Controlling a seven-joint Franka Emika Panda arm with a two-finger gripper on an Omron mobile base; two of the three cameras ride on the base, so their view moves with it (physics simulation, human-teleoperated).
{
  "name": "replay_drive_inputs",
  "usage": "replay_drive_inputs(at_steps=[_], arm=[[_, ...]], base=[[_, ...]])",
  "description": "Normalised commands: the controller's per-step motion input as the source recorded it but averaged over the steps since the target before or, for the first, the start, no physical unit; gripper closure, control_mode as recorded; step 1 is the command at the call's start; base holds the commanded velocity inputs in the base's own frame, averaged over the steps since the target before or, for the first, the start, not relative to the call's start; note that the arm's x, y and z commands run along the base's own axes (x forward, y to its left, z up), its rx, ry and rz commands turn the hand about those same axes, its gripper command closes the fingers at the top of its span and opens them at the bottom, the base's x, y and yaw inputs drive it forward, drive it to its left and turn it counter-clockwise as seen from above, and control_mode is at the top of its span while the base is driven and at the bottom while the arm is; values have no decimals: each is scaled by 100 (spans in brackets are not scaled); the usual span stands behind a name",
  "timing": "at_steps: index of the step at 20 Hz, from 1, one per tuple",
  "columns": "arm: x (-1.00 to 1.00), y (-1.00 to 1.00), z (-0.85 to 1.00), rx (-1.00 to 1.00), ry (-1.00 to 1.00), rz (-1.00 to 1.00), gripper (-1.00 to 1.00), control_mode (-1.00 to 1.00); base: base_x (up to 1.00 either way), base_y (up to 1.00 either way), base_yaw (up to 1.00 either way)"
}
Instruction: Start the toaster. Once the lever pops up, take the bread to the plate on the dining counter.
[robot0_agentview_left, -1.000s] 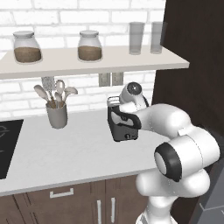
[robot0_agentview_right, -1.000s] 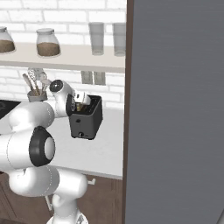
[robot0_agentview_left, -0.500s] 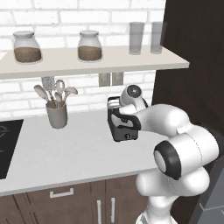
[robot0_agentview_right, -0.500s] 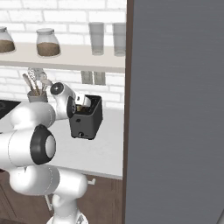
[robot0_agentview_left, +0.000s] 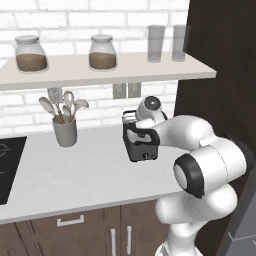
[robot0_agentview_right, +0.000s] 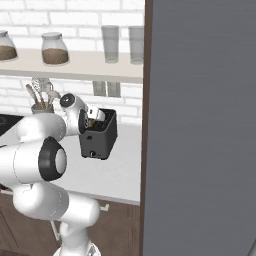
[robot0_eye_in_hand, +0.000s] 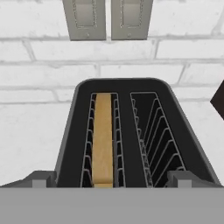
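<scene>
The toaster (robot0_agentview_left: 140, 141) stands on the grey worktop (robot0_agentview_left: 75, 175) close to the brick wall (robot0_agentview_left: 95, 95), below two wall sockets (robot0_eye_in_hand: 107, 17), well to the right of a cup of wooden spoons (robot0_agentview_left: 64, 122) and under a shelf (robot0_agentview_left: 100, 70) carrying two jars and two glasses. The gripper (robot0_agentview_right: 94, 113) hangs directly over the toaster's top, and its jaws stand wide apart and hold nothing; from the hand's own camera the two light grey finger tips (robot0_eye_in_hand: 39, 180) sit at either side of the toaster's near end, straddling it. The bread (robot0_eye_in_hand: 103, 138) sits down in the left slot as that camera sees it, golden edge up, with the right slot empty. Its long axis runs along the slot, from the near end of the toaster toward the wall, so the slice lies straight ahead of and below the fingers, a little to the left of the middle line between them. The toaster's lever cannot be made out, so whether toasting is started or finished cannot be told. If the slice is to come out next, the open fingers would probably have to shift left and drop so that they close across the thin face of the slice.
</scene>
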Motion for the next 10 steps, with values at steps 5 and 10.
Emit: replay_drive_inputs(at_steps=[5,10], arm=[[23,1,-1,0,0,0,-100,-100],[12,9,-11,0,2,0,-100,-100]], base=[[0,0,0],[0,0,0]])
